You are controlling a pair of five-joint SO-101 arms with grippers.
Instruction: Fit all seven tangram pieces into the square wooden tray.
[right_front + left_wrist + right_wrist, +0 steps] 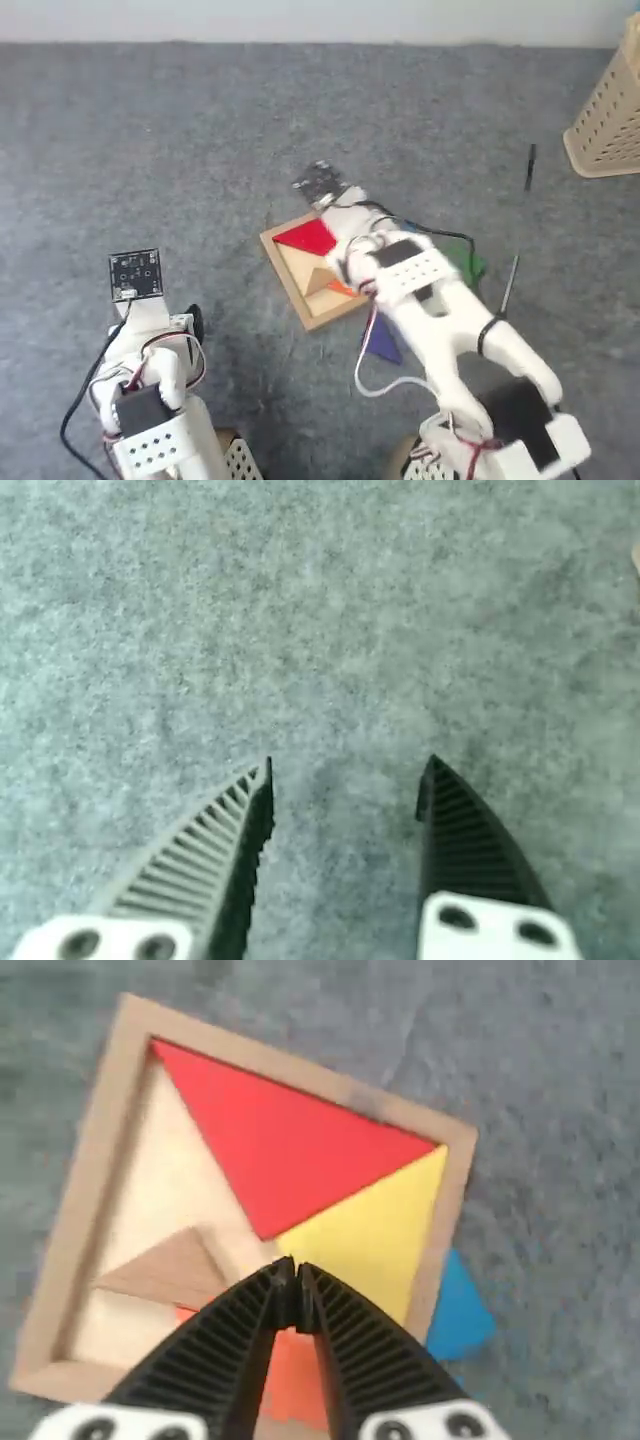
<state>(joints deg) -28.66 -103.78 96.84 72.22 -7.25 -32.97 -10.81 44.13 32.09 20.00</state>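
Tray: the square wooden tray (283, 262) sits about mid-tabletop (150, 130), turned corner-on.
In the tray: a red triangle (280, 1150) and a yellow triangle (375, 1235) sit edge to edge. There's also a plain wood triangle (170, 1268) and an orange piece (290, 1370), mostly under my right jaws.
Outside the tray: a blue piece (460, 1310) is just beside the rim by the yellow one. A green piece (468, 262) lies to the right and a purple piece (382, 342) on the near side.
Right jaws: pressed together, holding nothing, over the orange piece.
Left jaws: apart, over bare grey tabletop, well left of the tray.
In the way: my right arm (440, 300) covers the tray's right side and half the purple piece.
Around: a wicker basket (610, 110) far right, with a black pen (531, 165) near it.
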